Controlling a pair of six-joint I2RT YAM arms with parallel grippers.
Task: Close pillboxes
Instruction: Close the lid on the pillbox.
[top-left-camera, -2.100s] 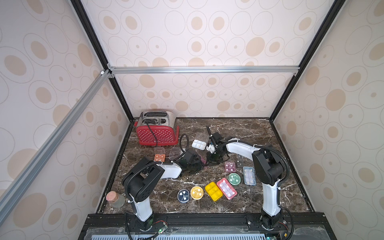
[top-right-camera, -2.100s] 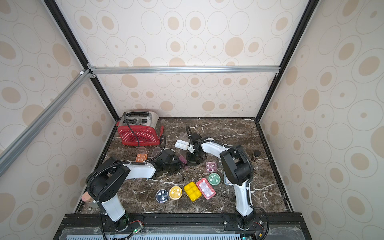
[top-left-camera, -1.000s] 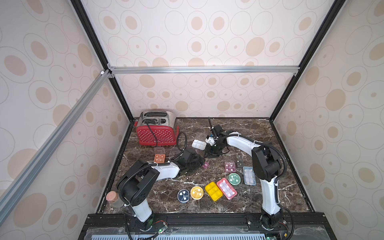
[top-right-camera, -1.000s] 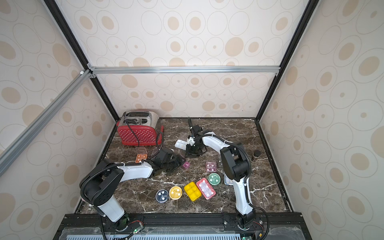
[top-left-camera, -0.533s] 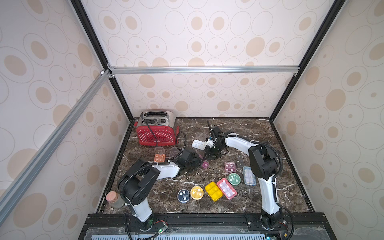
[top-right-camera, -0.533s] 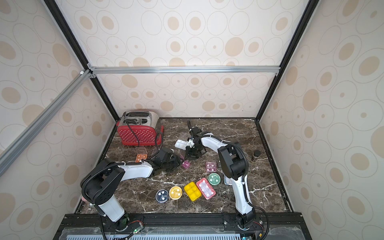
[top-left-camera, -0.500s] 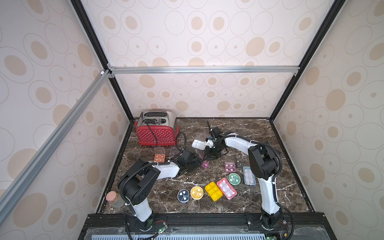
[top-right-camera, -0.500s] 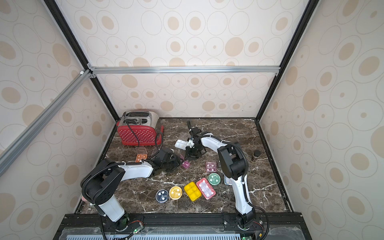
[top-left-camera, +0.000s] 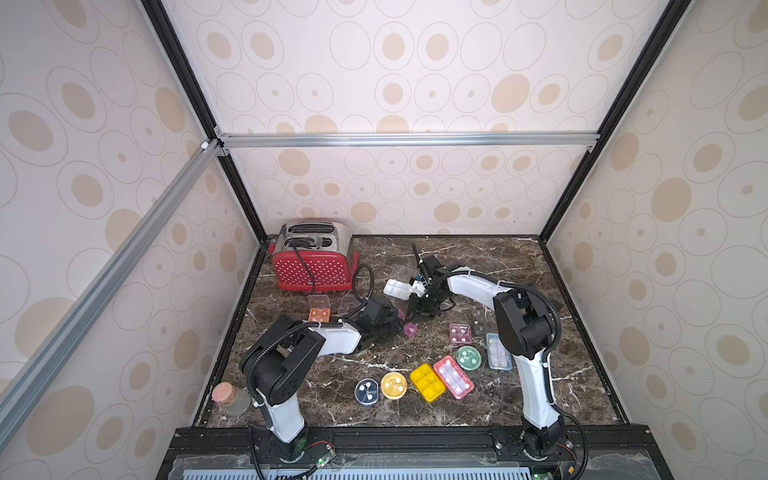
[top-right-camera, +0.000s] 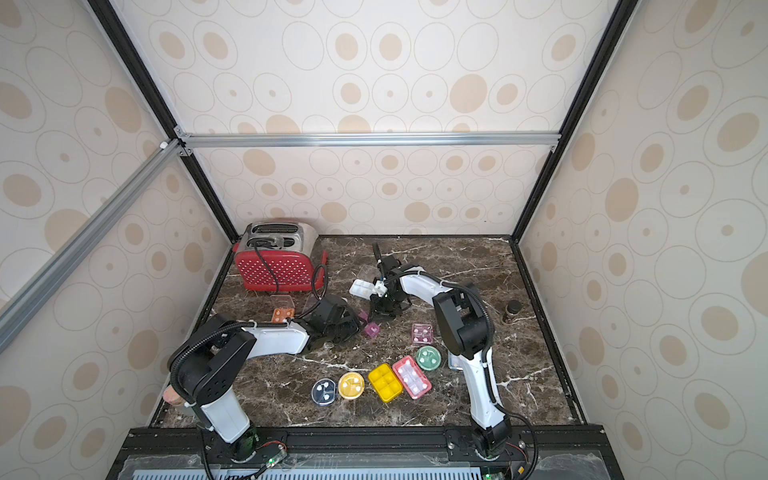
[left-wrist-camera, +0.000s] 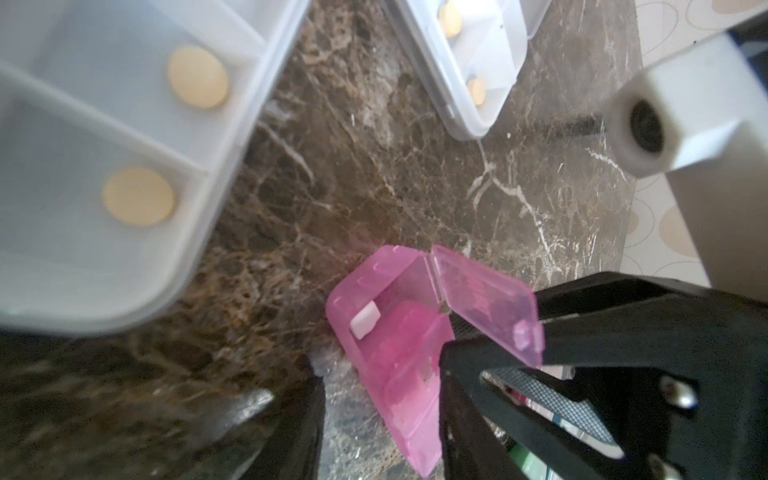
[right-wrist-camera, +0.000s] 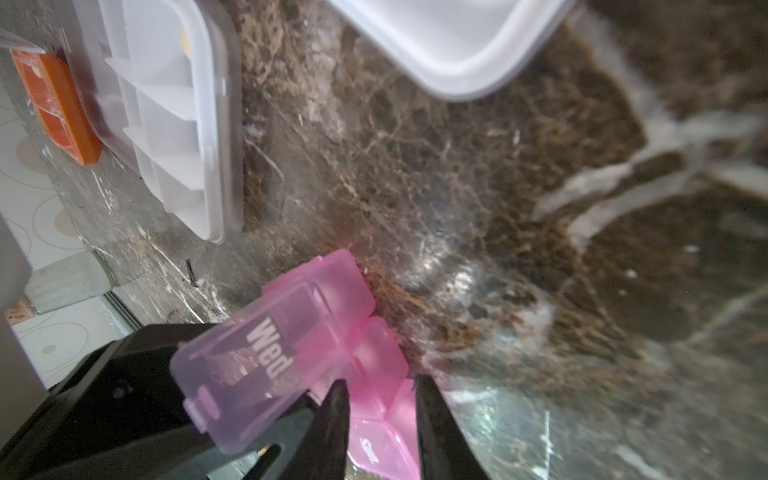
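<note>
At the middle of the brown, white-veined marble tabletop (top-left-camera: 573, 365), between the two arms, lies the pink pillbox (top-left-camera: 410, 329). It is a strip of small translucent plastic compartments, smooth and glossy, with rounded corners.

Orientation: seen from the right wrist, its long axis runs out from between the fingers of the right gripper (right-wrist-camera: 384, 399) toward a white pillbox (right-wrist-camera: 174, 137) of opaque plastic with square cells. In both top views the strip is too small to fix that axis. One lid (right-wrist-camera: 249, 374), lettered "Wed", stands swung up on its hinge, with its tab end over a black finger of the left gripper (left-wrist-camera: 380, 370). The opened compartment faces up and holds one flat, square white pill (left-wrist-camera: 365, 325).

Right gripper: the fingers are set close on either side of the strip and pink plastic fills the gap, so it is pinching the pink pillbox.

Left gripper: the fingers straddle the open compartment, one beside the raised lid and the other blurred. Whether it is clamped cannot be told.

Toward the near edge, well apart from the strip, a round blue pillbox (top-left-camera: 367, 390), a round yellow pillbox (top-left-camera: 393, 384), a rectangular yellow pillbox (top-left-camera: 427, 382) and a red pillbox (top-left-camera: 453, 376) sit in a loose row.
</note>
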